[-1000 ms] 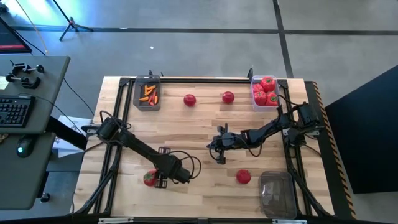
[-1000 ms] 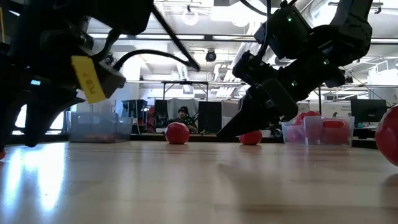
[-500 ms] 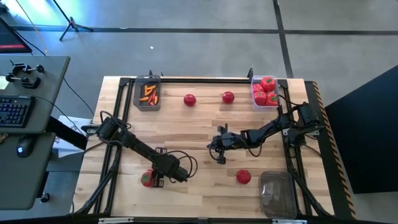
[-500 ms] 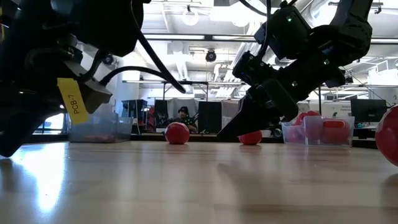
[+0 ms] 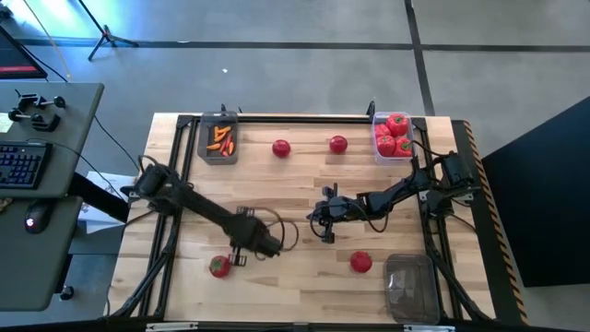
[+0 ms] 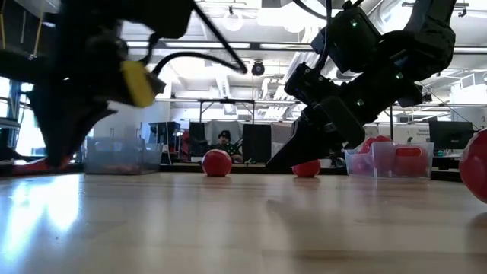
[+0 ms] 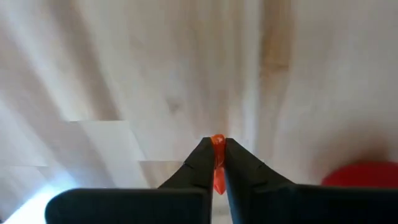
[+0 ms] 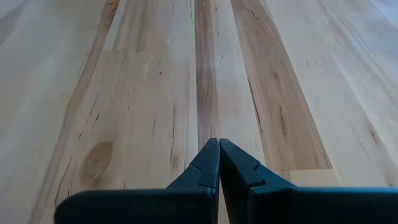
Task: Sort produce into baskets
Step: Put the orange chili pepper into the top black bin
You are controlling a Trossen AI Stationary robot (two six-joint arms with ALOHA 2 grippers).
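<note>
My left gripper (image 5: 238,259) (image 7: 217,146) stands near the table's front left, shut on a thin orange carrot-like piece (image 7: 217,142). A red tomato (image 5: 219,266) (image 7: 364,175) lies on the wood just beside it. My right gripper (image 5: 327,237) (image 8: 219,144) waits at mid-table, shut on nothing. Loose tomatoes lie at the far side (image 5: 281,147) (image 5: 338,144) and near the front right (image 5: 360,262). One basket (image 5: 218,138) at the far left holds orange pieces. A second basket (image 5: 395,136) at the far right holds red tomatoes. A third basket (image 5: 410,286) stands at the front right. My left gripper pinches the orange piece between its two fingertips (image 7: 202,155), with the piece's end (image 7: 217,139) showing just past them. The fingers come steeply from above. Whether the piece is clear of the table cannot be told.
A black frame rail (image 5: 277,118) runs around the table's edges. Bare wood lies between the two grippers and across the table's middle. A desk with a keyboard (image 5: 23,164) stands left of the table.
My left gripper has drawn back from the front-left tomato, a little toward the table's right and far side. In the low view its fingers stood spread a second ago and now meet at one point. The tomato has shifted a little to the left.
</note>
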